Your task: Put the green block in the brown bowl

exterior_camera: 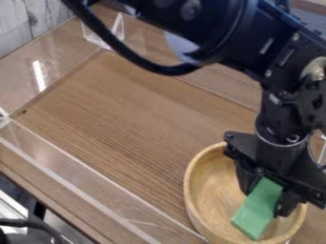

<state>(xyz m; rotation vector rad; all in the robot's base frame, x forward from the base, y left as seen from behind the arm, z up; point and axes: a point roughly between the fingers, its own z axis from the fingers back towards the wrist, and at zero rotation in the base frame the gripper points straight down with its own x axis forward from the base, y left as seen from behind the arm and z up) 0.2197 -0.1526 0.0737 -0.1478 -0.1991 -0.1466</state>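
The green block (260,211) is a light green bar that hangs tilted inside the brown bowl (204,181), its lower end close to the bowl's floor. My black gripper (269,183) comes down from above and is shut on the block's upper end. The bowl is a large round wooden one at the lower right of the wooden table. The arm covers the bowl's far right rim. I cannot tell whether the block touches the bowl's floor.
A clear plastic wall (76,181) runs along the table's left and near edges. A small clear stand (102,33) sits at the back left. Bare wooden tabletop (128,105) stretches left of the bowl.
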